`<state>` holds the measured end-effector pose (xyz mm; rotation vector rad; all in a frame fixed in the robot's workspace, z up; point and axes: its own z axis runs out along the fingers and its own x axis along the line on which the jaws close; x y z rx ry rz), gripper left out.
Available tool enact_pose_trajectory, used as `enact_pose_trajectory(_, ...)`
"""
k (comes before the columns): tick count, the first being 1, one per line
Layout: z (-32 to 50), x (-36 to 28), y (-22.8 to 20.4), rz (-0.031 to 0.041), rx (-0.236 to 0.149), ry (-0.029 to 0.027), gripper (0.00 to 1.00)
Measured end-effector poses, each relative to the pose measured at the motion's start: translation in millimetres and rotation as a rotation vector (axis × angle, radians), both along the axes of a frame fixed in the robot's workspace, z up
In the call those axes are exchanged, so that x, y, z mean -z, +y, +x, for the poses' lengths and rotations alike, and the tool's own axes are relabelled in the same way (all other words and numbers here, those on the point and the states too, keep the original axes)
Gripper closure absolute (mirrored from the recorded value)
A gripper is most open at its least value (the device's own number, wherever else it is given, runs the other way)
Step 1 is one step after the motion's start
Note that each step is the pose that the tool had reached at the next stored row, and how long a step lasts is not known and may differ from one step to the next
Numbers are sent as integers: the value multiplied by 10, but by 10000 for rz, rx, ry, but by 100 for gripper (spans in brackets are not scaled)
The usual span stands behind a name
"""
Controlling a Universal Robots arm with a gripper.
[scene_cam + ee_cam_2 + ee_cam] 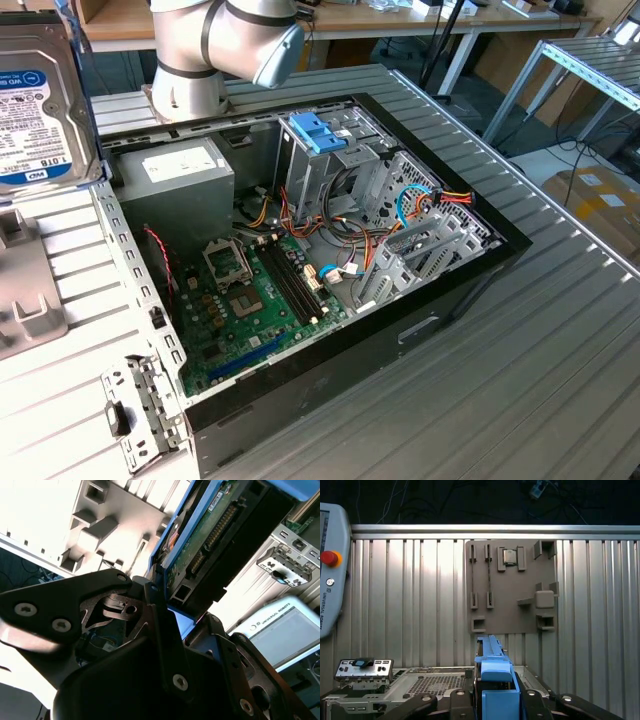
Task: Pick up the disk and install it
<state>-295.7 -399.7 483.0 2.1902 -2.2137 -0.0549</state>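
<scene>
Exterior view: high and off to one side, angled down across the open computer case (350,400) on the ribbed table (520,380), mid range. The disk (40,110) sits very near its lens at the exterior view's left. First wrist view: looks past the gripper (497,702) square onto the table, fixture plate (512,587) farther off. Second wrist view: extremely close and oblique. Both wrist views share disk, plate and teach pendant (330,570); the exterior view also catches the plate
</scene>
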Motion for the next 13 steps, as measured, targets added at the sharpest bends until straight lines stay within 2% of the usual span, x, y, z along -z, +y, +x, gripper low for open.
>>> enact_pose_trajectory(13,89,2,0,-3,1,1,63)
